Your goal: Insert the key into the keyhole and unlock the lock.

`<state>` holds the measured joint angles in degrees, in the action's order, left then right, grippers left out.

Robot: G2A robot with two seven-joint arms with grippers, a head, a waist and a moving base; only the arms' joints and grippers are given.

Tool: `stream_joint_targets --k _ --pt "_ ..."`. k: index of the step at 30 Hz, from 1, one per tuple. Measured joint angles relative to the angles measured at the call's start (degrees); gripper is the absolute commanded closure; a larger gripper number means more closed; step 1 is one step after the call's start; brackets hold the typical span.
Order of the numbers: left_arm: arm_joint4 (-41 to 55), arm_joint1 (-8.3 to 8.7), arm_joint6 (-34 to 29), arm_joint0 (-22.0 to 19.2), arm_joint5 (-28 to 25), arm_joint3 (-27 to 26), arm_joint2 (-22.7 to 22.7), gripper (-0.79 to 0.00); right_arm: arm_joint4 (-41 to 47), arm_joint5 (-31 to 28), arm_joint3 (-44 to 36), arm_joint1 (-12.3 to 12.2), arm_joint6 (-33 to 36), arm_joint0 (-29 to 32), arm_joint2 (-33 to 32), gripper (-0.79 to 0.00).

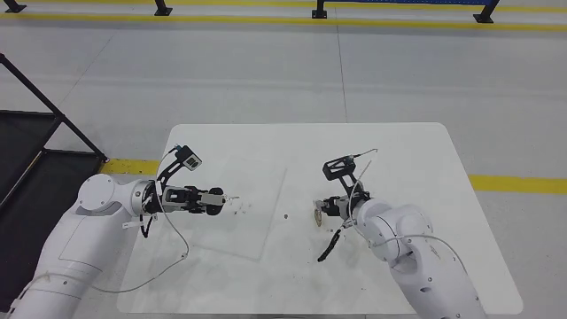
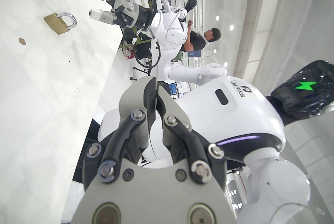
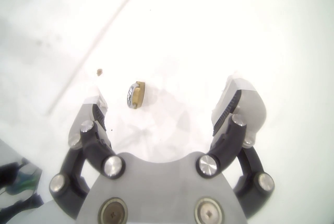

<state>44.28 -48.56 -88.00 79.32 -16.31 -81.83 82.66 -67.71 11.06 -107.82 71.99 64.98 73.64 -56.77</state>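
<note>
Lock (image 1: pixel 318 215) stands untouched near released right hand (image 3: pixel 165 97); left hand (image 2: pixel 156 85), at its 9 o'clock, clenches key (image 2: pixel 157 73); insertion remains.

Locks: one (image 1: pixel 317 215), brass body with steel shackle, upright on the table (image 1: pixel 399 151), shackle up. Keys: one (image 2: pixel 157 78), pinched edge-on between the closed pads of the left gripper (image 2: pixel 156 89), well apart from the lock. Grippers: two in all; the right gripper (image 3: pixel 167 93), fingers spread wide, just beside the lock. Brown crumbs: one (image 3: pixel 99 71), near the lock, between lock and key. Tables: one, white.
</note>
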Motion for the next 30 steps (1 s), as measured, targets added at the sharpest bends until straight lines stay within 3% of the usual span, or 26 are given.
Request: stream_joint_targets --k 6,23,30 --pt "0.00 0.00 0.00 0.00 0.00 0.00 0.00 0.000 -4.13 4.24 2.12 1.19 3.82 -4.09 4.35 -0.785" --pt "0.00 0.00 0.00 0.00 0.00 0.00 0.00 0.000 -5.67 3.51 3.05 1.29 3.86 -4.27 5.40 -0.785" --pt "0.00 0.00 0.00 0.00 0.00 0.00 0.00 0.000 -4.48 5.25 3.70 3.46 17.72 -10.43 11.05 -0.785"
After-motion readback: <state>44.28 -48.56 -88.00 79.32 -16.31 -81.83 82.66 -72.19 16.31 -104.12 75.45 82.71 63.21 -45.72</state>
